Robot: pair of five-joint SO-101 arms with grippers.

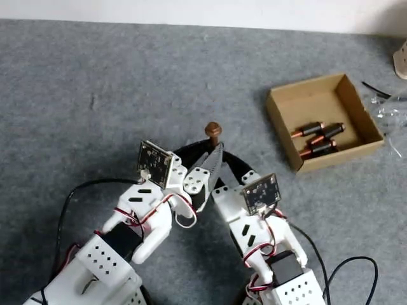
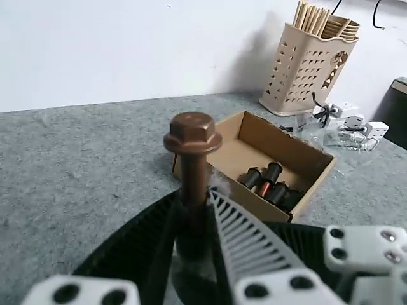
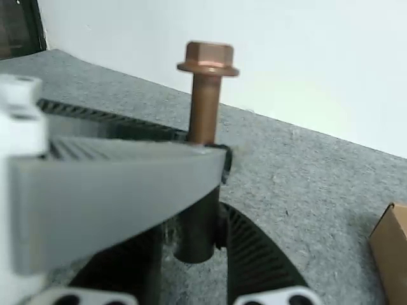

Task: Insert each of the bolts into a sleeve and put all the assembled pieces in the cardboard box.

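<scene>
A copper hex-head bolt [image 1: 213,130] [image 2: 193,136] [image 3: 208,63] stands upright at the table's middle, its shank going down into a dark sleeve [image 2: 189,244] [image 3: 197,229]. My left gripper [image 1: 210,162] [image 2: 194,210] is shut on the bolt's shank. My right gripper [image 3: 194,248] [image 1: 220,170] comes in from the other side and is shut on the sleeve. The cardboard box [image 1: 283,127] [image 2: 315,184] [image 3: 391,254] lies to the right with three assembled pieces [image 1: 318,138] [image 2: 267,184] inside.
A beige utensil holder [image 2: 311,63] and a clear plastic bag with small parts [image 2: 343,130] [image 1: 388,108] sit beyond the box. Black cables [image 1: 63,210] [image 1: 356,267] loop beside both arm bases. Grey carpet stretches open to the left and rear.
</scene>
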